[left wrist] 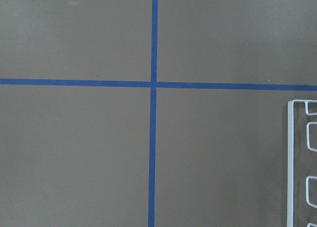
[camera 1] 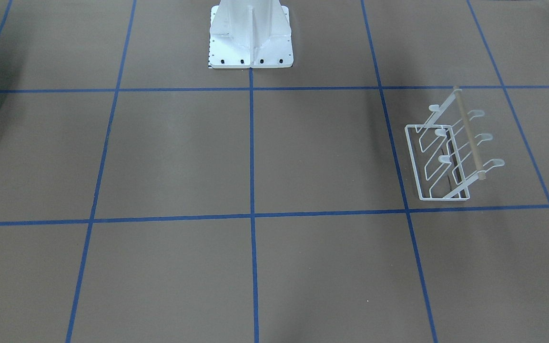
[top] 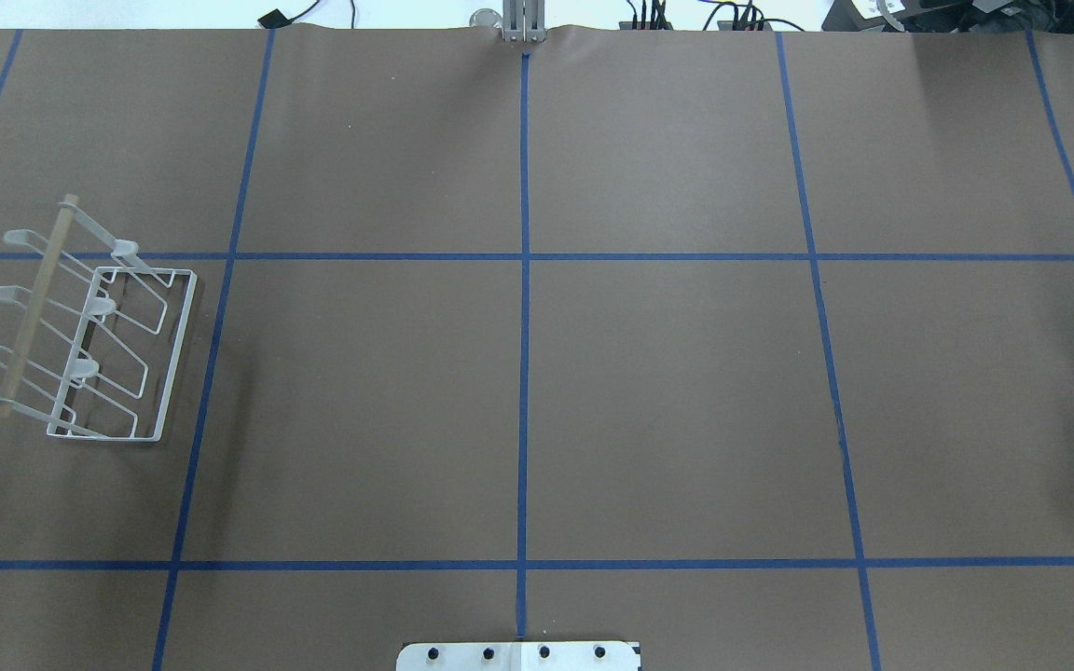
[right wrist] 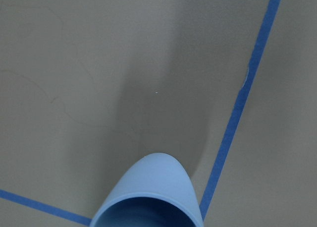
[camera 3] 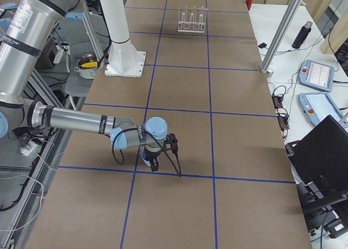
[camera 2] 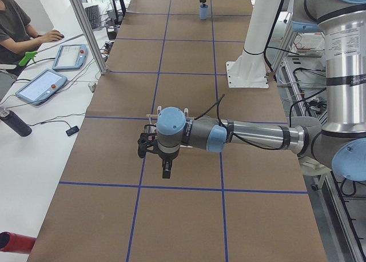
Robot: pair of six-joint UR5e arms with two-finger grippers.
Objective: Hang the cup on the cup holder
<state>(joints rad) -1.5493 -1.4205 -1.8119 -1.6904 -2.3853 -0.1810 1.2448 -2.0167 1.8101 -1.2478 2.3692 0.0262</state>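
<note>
"Well, is the right gripper (camera 3: 155, 163) open or closed?"

"That cannot be told. It shows only in a side view, and its wrist camera catches no fingers. The cup (right wrist: 148, 190) stands right beneath it, upright and mouth up, so its long axis is vertical. It sits near the end of the table (top: 667, 391) on the robot's right. Whether anything touches it is hidden."

"And the left gripper (camera 2: 166, 161)?"

"No telling there either. It hangs near the cup holder (camera 1: 453, 145) at the opposite end, well apart from the cup."

"So which arm takes the cup?"

"Probably the right one, since it is far nearer. The carry would then run along the table towards the robot's left, to the capped prongs (top: 101, 306)."

"Any writing?"

"None readable on the cup or the cup holder."
</note>
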